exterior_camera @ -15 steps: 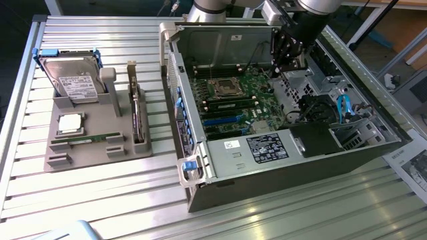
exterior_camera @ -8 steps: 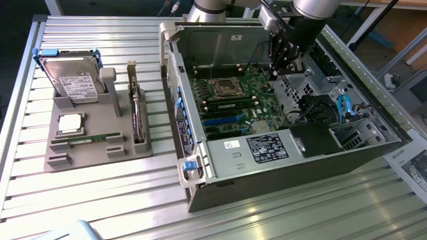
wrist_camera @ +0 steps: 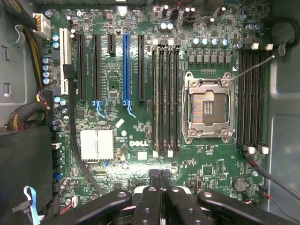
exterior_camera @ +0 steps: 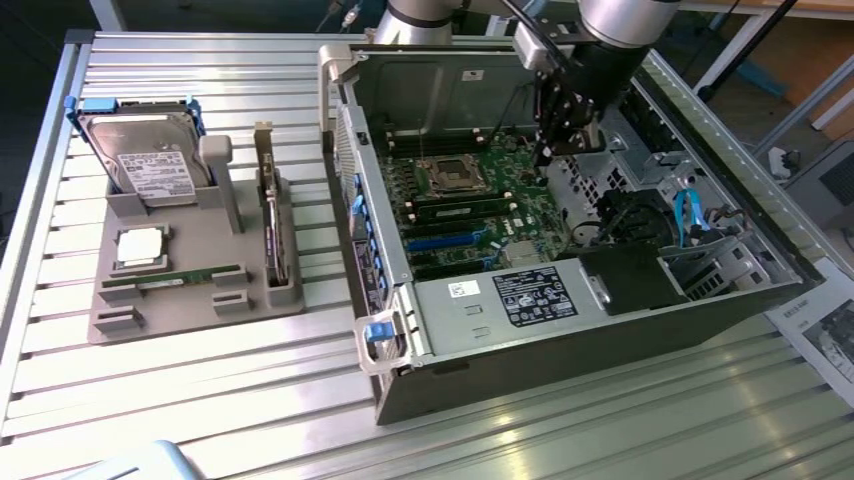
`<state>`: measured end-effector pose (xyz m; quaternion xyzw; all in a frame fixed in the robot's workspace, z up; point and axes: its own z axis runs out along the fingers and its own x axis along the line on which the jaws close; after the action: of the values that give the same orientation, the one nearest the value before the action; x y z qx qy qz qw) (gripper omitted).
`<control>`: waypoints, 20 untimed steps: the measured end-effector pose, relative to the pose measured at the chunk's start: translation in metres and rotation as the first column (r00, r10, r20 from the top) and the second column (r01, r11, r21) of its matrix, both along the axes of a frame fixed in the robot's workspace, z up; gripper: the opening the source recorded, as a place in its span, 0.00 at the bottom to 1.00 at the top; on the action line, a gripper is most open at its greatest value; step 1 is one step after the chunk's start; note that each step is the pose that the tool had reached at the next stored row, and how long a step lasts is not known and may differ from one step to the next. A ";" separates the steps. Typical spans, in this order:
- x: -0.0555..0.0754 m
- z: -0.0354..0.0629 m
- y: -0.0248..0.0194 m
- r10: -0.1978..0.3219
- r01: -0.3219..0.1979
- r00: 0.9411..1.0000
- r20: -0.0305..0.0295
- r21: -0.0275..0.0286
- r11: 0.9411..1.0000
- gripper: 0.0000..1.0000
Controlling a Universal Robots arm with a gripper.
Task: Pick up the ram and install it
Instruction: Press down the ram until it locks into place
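Note:
The ram (exterior_camera: 174,279), a thin green stick, stands on edge in a slot of the grey holder (exterior_camera: 187,300) on the exterior view's left, well away from the arm. My gripper (exterior_camera: 545,155) hangs inside the open computer case (exterior_camera: 534,330), above the green motherboard (exterior_camera: 501,190). In the wrist view the gripper (wrist_camera: 160,180) has its two dark fingertips (wrist_camera: 154,179) pressed together with nothing between them. Just ahead of them run the long memory slots (wrist_camera: 164,93), beside the open processor socket (wrist_camera: 206,105).
The holder also carries a hard drive (exterior_camera: 147,160), a square silver processor (exterior_camera: 140,247) and a dark expansion card (exterior_camera: 274,230) standing on edge. Case walls, a grey power supply (exterior_camera: 627,280) and blue cables (exterior_camera: 687,215) surround the motherboard. More memory slots (wrist_camera: 251,98) lie beyond the socket.

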<state>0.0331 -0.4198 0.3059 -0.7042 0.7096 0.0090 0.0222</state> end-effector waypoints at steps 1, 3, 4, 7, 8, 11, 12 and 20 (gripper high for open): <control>0.000 -0.0011 0.0000 0.000 0.000 1.000 0.001 0.000 1.000 0.10; -0.001 -0.0051 0.0000 0.000 0.000 1.000 0.004 0.000 1.000 0.10; -0.001 -0.0063 0.0000 0.000 0.000 1.000 0.004 0.000 1.000 0.10; -0.001 -0.0118 0.0000 0.000 0.000 1.000 0.008 -0.001 1.000 0.10; -0.001 -0.0132 0.0000 0.000 0.000 1.000 0.008 -0.001 1.000 0.10; -0.002 -0.0172 0.0000 0.000 0.000 1.000 0.011 -0.001 1.000 0.10; -0.002 -0.0184 0.0000 0.000 0.000 1.000 0.011 -0.002 1.000 0.10; -0.003 -0.0275 0.0000 0.000 0.000 1.000 0.016 -0.002 1.000 0.10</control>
<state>0.0303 -0.4198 0.2783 -0.7043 0.7094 0.0027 0.0275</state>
